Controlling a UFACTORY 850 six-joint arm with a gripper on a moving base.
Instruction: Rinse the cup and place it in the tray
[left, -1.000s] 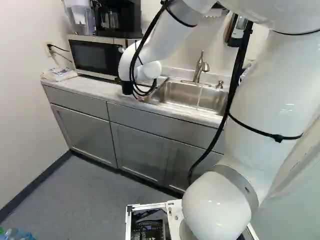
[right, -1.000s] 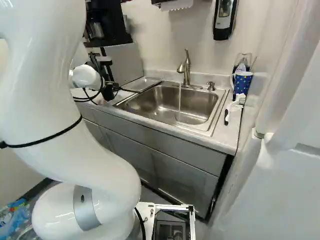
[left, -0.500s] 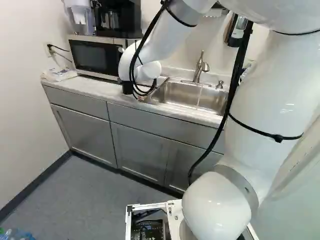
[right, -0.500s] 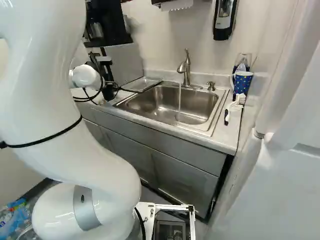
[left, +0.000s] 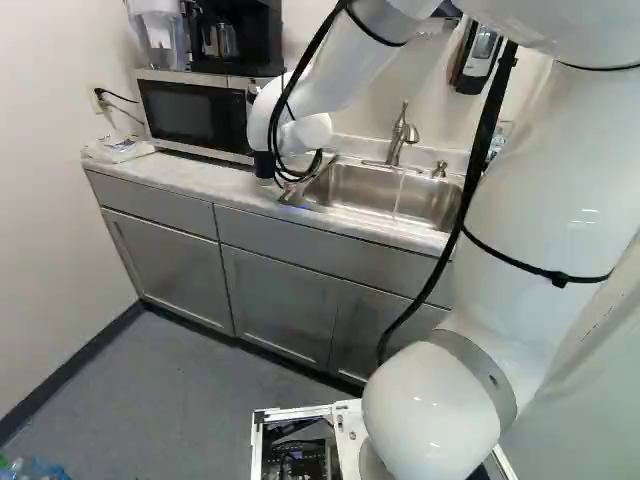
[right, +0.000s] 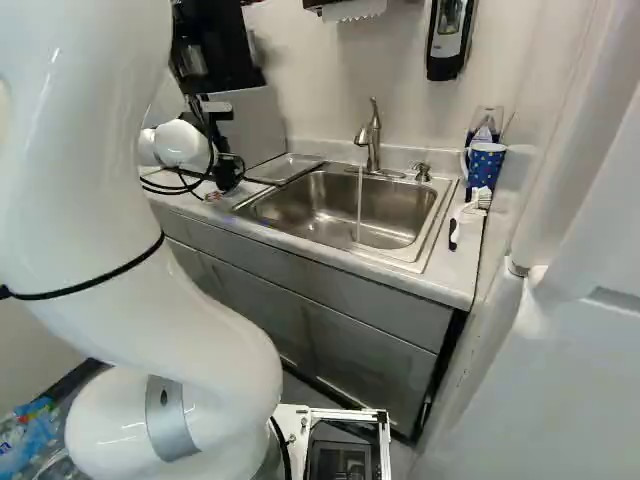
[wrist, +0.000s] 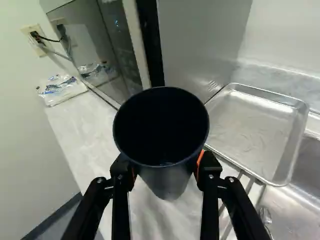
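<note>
With twelve straight ahead of the end effector (wrist: 166, 167), the plastic bag (wrist: 62, 89) lies at ten o'clock on the bench (wrist: 85, 130) and the microwave (wrist: 100, 45) stands at eleven; next comes the dark cup (wrist: 164, 182), mouth open towards the wrist camera, pinched from both sides by the orange pads (wrist: 199, 161); the tray (wrist: 255, 130) lies at two, the sink (right: 340, 205) at three, and the tap (right: 373, 140) is sending a stream (right: 360, 205) into it.

The step in hand looks to be carrying the cup to the water, with the rinse and the setting down still to do; lift well clear of the tray's rim, then swing towards three o'clock, keeping an even squeeze, since wet walls may slip; bring the mouth under the stream without knocking the tap, and tip it out over the sink before turning back to the tray; whether the cup's foot is off the bench is, in fairness, hard to judge.

Against the earlier frame, the arm (left: 545, 190) has shifted its wrist towards the sink, the cup moving with it; the base has not moved, and the water still runs.
</note>
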